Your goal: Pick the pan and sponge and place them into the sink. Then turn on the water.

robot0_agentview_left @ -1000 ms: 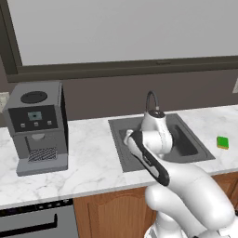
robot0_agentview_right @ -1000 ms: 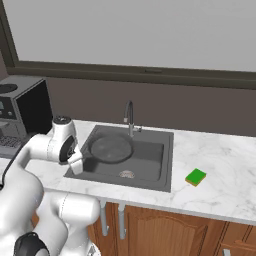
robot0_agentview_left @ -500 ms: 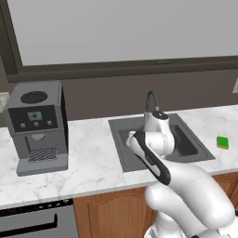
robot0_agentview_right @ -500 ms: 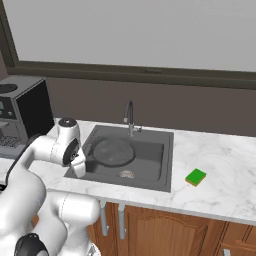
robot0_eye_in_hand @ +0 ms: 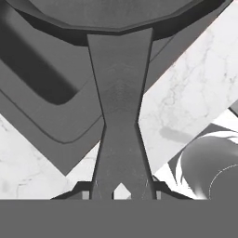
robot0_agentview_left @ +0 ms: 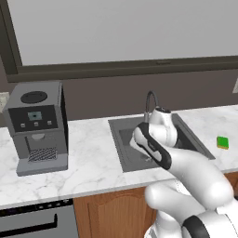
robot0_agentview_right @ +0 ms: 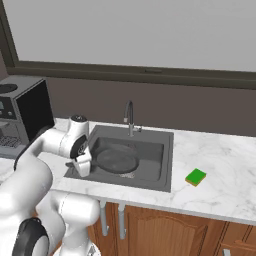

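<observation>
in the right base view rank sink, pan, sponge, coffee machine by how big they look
1. sink
2. coffee machine, cut off at the picture's edge, so unsure against the sink
3. pan
4. sponge

White marbled stone tabletop [robot0_agentview_right: 220, 175] over brown wooden cabinets. On it, far left: boxy grey-and-black coffee machine [robot0_agentview_left: 38, 126], upright. Rectangular dark grey recessed sink [robot0_agentview_right: 159, 162] set into tabletop near middle, thin curved faucet [robot0_agentview_right: 130, 116] at its back edge. Small green-and-yellow rectangular sponge [robot0_agentview_right: 195, 176] lies flat on tabletop just right of sink, not touching it.
</observation>
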Motion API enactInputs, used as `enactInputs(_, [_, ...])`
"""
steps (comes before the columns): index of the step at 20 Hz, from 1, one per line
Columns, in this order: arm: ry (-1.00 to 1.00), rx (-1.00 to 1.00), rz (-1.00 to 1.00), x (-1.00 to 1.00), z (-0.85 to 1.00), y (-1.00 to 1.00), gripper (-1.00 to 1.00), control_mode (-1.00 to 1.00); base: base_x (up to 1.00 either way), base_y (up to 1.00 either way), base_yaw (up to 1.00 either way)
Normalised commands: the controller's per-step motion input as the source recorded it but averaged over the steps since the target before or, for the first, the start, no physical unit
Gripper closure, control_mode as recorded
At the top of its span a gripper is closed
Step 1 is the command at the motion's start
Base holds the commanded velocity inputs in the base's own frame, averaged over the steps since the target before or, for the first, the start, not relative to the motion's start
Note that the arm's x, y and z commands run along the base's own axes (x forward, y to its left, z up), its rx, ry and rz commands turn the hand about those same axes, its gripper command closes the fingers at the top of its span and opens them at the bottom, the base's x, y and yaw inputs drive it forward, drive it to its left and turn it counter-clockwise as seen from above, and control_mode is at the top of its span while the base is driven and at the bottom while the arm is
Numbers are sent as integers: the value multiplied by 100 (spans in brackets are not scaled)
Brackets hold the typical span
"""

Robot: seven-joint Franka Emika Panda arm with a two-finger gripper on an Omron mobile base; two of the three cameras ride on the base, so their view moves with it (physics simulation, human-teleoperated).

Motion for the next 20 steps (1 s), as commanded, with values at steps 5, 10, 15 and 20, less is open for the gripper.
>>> enactInputs(5, [1,0,-2,5,0,-5,100,-100,0,0,0])
enactInputs(10, [0,0,-2,8,-5,0,100,-100,0,0,0])
enactInputs(15, [0,0,-2,14,-10,-1,100,-100,0,0,0])
enactInputs(20, [2,1,-1,17,-5,-6,100,-100,0,0,0])
